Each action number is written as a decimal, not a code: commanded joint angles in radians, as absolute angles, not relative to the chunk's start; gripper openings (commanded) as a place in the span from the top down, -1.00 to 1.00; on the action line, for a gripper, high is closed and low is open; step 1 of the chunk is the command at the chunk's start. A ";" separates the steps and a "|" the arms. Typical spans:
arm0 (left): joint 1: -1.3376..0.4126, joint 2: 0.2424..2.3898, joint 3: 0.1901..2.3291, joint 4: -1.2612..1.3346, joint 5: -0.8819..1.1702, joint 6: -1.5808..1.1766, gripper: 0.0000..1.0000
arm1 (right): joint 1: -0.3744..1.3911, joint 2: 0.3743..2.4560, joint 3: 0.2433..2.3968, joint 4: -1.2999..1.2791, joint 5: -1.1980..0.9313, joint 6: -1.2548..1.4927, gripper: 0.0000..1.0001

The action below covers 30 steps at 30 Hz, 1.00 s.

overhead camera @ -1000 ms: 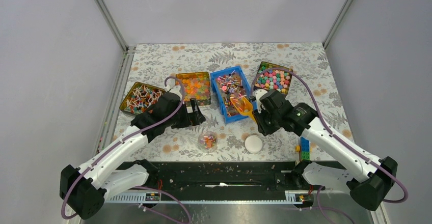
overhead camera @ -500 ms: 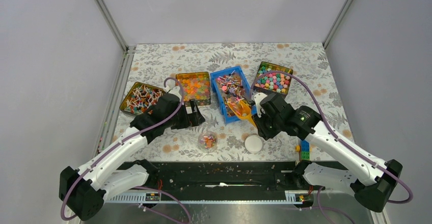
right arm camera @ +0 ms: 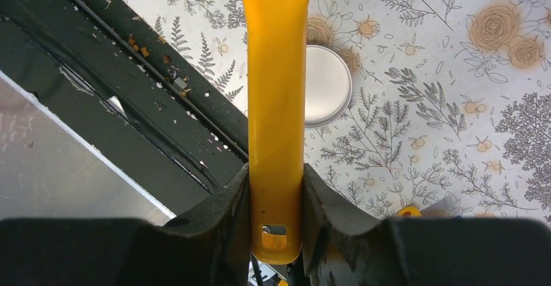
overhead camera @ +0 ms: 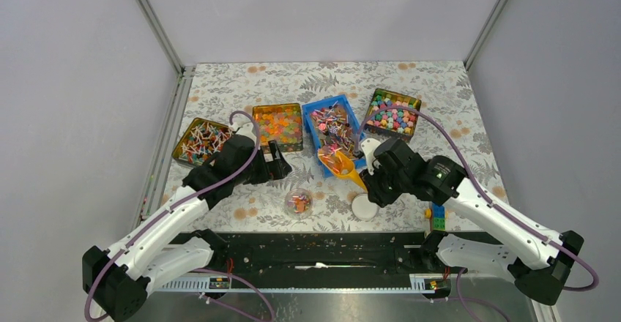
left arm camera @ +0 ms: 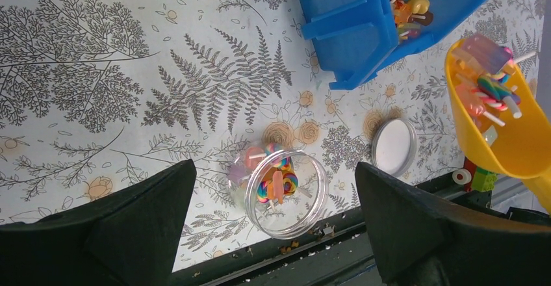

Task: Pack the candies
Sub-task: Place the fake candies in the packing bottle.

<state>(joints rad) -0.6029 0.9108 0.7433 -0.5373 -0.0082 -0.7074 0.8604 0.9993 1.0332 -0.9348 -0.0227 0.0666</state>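
The bench (overhead camera: pixel 454 95) carries a far row of containers. The blue bin (left arm camera: pixel 351 32) in the middle of that row holds some of the candies (overhead camera: pixel 331 123), where either arm can reach them. The right pincer (right arm camera: pixel 276 188) is clamped on the handle of the yellow scoop (left arm camera: pixel 520 143), low down, so the bowl sticks out well ahead of it. The bowl sits level enough to keep its load of candies in, just near of the bin and right of the clear jar (left arm camera: pixel 281 192). I judge that load is meant for the jar. The left pincer (left arm camera: pixel 273 175) hangs above the bench, far-left of the jar, fingers wide apart and gripping nothing, probably waiting to steady it. The jar stands open close to the bench's near edge with a few candies inside. Its white lid (left arm camera: pixel 394 146) lies just to its right, set aside so the mouth is free.
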 commanded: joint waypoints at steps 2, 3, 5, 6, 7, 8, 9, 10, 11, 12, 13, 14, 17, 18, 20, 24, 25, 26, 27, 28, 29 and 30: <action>-0.604 0.884 0.731 -0.508 -0.044 -0.733 -0.94 | 0.889 0.976 1.080 -0.932 -0.067 0.036 1.00; -0.604 0.880 0.727 -0.505 -0.047 -0.738 -0.94 | 0.893 0.974 1.079 -0.931 -0.075 0.027 1.00; -0.604 0.876 0.722 -0.502 -0.049 -0.742 -0.94 | 0.900 0.971 1.077 -0.935 -0.084 0.011 1.00; -0.604 0.875 0.720 -0.502 -0.048 -0.742 -0.94 | 0.904 0.973 1.078 -0.939 -0.088 0.006 1.00; -0.604 0.875 0.720 -0.503 -0.047 -0.742 -0.94 | 0.908 0.973 1.080 -0.944 -0.090 0.005 1.00; -0.604 0.875 0.720 -0.504 -0.046 -0.744 -0.94 | 0.911 0.974 1.081 -0.945 -0.092 0.005 1.00; -0.604 0.873 0.719 -0.505 -0.046 -0.745 -0.94 | 0.916 0.975 1.084 -0.947 -0.096 0.006 1.00; -0.604 0.871 0.717 -0.505 -0.047 -0.745 -0.94 | 0.922 0.975 1.084 -0.948 -0.098 0.005 1.00; -0.604 0.869 0.715 -0.505 -0.047 -0.747 -0.94 | 0.928 0.975 1.086 -0.948 -0.099 0.005 1.00; -0.604 0.866 0.715 -0.505 -0.048 -0.747 -0.94 | 0.933 0.979 1.088 -0.950 -0.101 0.005 1.00; -0.604 0.866 0.714 -0.505 -0.049 -0.747 -0.94 | 0.939 0.984 1.091 -0.953 -0.101 0.006 1.00; -0.604 0.865 0.713 -0.505 -0.049 -0.747 -0.94 | 0.946 0.989 1.091 -0.954 -0.101 0.005 1.00; -0.604 0.866 0.709 -0.505 -0.049 -0.748 -0.94 | 0.970 0.998 1.093 -0.957 -0.100 0.005 1.00; -0.604 0.865 0.708 -0.505 -0.049 -0.749 -0.95 | 0.977 1.000 1.095 -0.960 -0.099 0.005 1.00; -0.604 0.863 0.707 -0.505 -0.051 -0.750 -0.94 | 0.992 1.002 1.095 -0.963 -0.097 0.005 1.00; -0.604 0.860 0.704 -0.505 -0.060 -0.752 -0.94 | 1.016 1.007 1.092 -0.969 -0.097 0.005 1.00; -0.604 0.859 0.705 -0.505 -0.061 -0.752 -0.95 | 1.022 1.009 1.092 -0.970 -0.098 0.005 1.00; -0.604 0.859 0.705 -0.505 -0.061 -0.752 -0.95 | 1.028 1.014 1.092 -0.972 -0.097 0.005 1.00; -0.604 0.858 0.704 -0.505 -0.063 -0.753 -0.95 | 1.034 1.016 1.092 -0.972 -0.097 0.005 1.00; -0.604 0.856 0.705 -0.505 -0.065 -0.753 -0.94 | 1.038 1.020 1.090 -0.973 -0.098 0.005 1.00; -0.604 0.855 0.703 -0.505 -0.068 -0.754 -0.94 | 1.044 1.023 1.088 -0.973 -0.097 0.005 1.00; -0.604 0.852 0.701 -0.505 -0.071 -0.755 -0.95 | 1.048 1.029 1.085 -0.974 -0.097 0.005 1.00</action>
<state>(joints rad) -0.6029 0.8761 0.7097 -0.5369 -0.0383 -0.7429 1.0233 1.0176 1.0496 -0.9642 -0.0738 0.0193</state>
